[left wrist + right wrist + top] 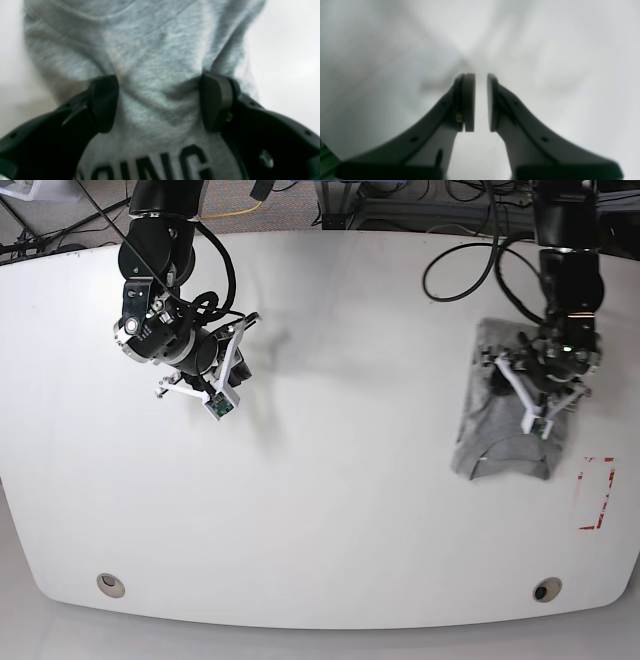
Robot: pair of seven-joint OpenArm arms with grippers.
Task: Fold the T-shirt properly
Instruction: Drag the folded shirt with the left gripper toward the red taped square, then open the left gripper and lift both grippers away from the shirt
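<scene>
The heather-grey T-shirt [503,442] lies as a narrow folded bundle on the right side of the white table [350,480]. In the left wrist view the T-shirt [150,50] fills the frame, with black block lettering [155,167] at the bottom. My left gripper [160,101] is open, its black pads [105,102] straddling a raised wrinkle of the cloth. It also shows in the base view [541,388], over the shirt's upper half. My right gripper [481,102] is empty with only a narrow gap between its pads, hovering over bare table at the left [216,394].
A red tape rectangle [597,493] marks the table just right of the shirt. Two round grommets [110,584] [545,590] sit near the front edge. Cables [470,240] trail from the arm bases at the back.
</scene>
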